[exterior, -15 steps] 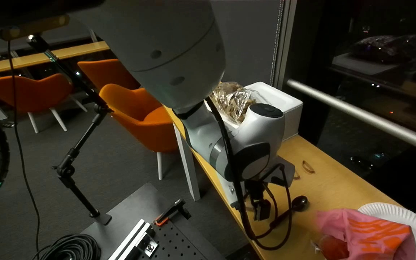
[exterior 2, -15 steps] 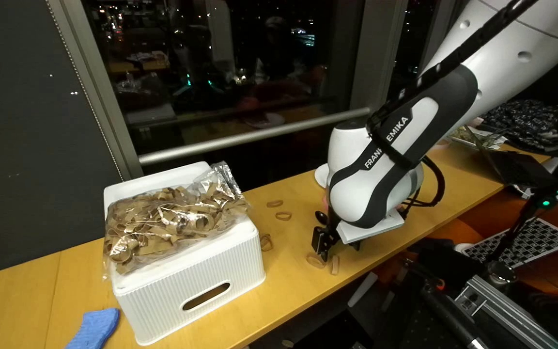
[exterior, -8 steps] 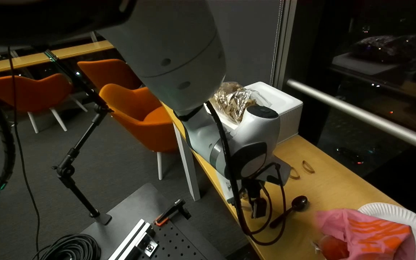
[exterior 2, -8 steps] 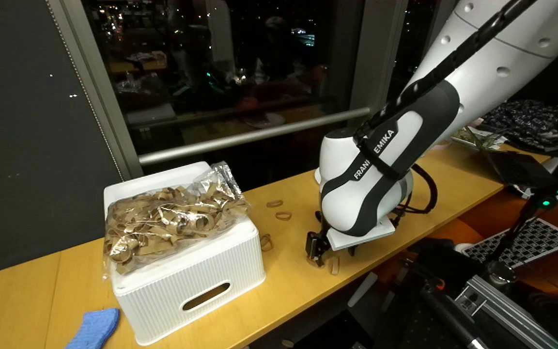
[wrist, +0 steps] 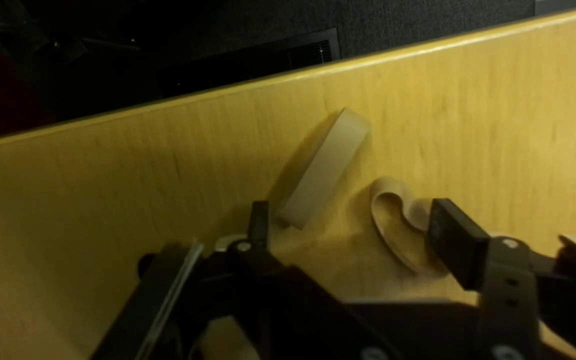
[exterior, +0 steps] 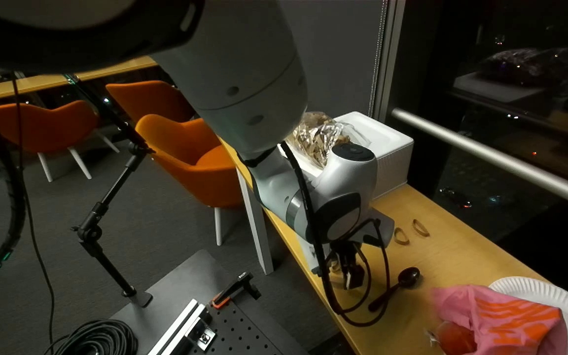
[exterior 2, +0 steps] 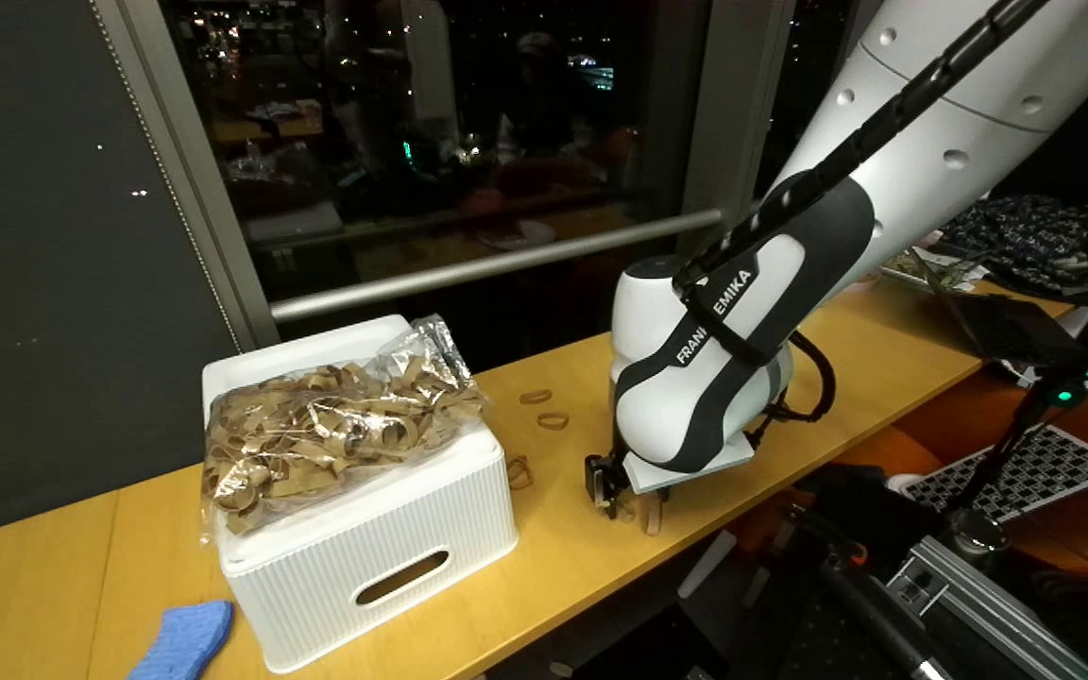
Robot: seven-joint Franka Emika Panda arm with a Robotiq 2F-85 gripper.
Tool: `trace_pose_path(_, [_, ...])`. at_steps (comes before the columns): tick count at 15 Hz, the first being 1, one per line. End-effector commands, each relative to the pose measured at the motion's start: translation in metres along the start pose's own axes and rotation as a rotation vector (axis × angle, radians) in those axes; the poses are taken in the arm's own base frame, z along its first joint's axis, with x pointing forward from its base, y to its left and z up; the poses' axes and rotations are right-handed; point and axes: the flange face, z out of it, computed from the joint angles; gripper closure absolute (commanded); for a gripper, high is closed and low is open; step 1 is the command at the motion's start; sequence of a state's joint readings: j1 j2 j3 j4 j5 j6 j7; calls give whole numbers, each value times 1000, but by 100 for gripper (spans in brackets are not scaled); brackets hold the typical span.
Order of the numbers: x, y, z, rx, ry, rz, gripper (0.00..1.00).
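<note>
The jaws stand parted at 1 curled tan band (wrist: 416,216).

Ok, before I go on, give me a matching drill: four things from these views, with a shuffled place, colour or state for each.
Things
1) gripper
2) kinked rubber band
3) clear bag of rubber bands
4) spoon

Places, colours or states
A) on top of the white box
B) jaws apart
C) black, lying on the table
D) beside one finger in the wrist view

Pairs: 1-B, 2-D, 3-A, 4-C
</note>
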State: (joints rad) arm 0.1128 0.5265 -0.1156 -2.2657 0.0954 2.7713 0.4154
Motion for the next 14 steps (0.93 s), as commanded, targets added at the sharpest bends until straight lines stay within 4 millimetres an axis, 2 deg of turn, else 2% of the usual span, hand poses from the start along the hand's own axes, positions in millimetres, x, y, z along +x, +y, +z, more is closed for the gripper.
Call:
trace_pose_path(1, [9, -5, -2, 1, 28, -8, 50])
trace_pose_path(7, [14, -7, -6, 9, 39, -9, 95])
trace_pose_path(9, [15, -8, -8, 12, 41, -8, 100])
trace_pose_path(14, [25, -11, -23, 19, 63, -8, 100])
